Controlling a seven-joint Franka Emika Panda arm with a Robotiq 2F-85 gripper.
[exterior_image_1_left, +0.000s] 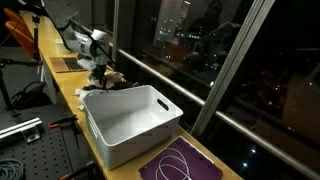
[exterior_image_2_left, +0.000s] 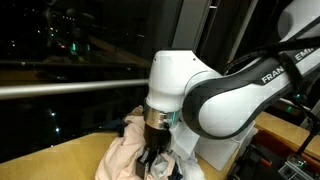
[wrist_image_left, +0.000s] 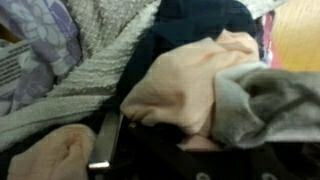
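My gripper (exterior_image_2_left: 155, 155) points straight down into a heap of clothes (exterior_image_1_left: 108, 78) on the wooden bench, its fingers sunk in the fabric. In the wrist view a bunched peach cloth (wrist_image_left: 190, 85) runs into the jaws of the gripper (wrist_image_left: 195, 140), which is shut on a fold of it. A grey sock-like cloth (wrist_image_left: 265, 105) lies against its right side. A dark navy garment (wrist_image_left: 200, 20) and a grey knit piece (wrist_image_left: 100, 70) lie behind. The peach cloth (exterior_image_2_left: 125, 150) also spills out left of the gripper in an exterior view. The fingertips are hidden by fabric.
A large white plastic bin (exterior_image_1_left: 130, 120) stands on the bench right beside the heap. A purple mat with a white cable (exterior_image_1_left: 180, 162) lies beyond the bin. A window with a rail (exterior_image_1_left: 170, 75) runs along the bench. A purple patterned cloth (wrist_image_left: 35, 40) is at the heap's edge.
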